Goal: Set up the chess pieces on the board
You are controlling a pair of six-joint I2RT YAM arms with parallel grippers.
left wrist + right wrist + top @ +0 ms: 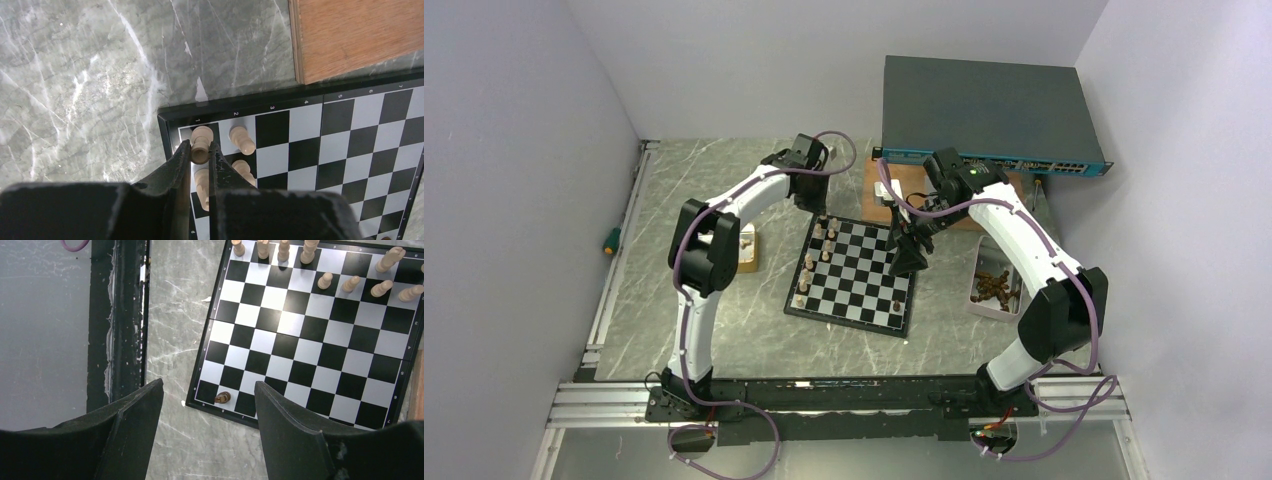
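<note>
Marbled desk (75,75) carries the board (350,130), where the left gripper (200,151) pinches a tan chessman (202,134), probably light and tippy, best held at its waist; the right gripper (209,386) hangs spread.

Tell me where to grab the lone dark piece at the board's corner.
Come straight down on the dark piece and close the jaws across its slim waist. It seems to stand upright, alone near the board edge, so nothing crowds either side.

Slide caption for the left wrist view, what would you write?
Left gripper closed on a light chess piece at the board's corner square.
</note>
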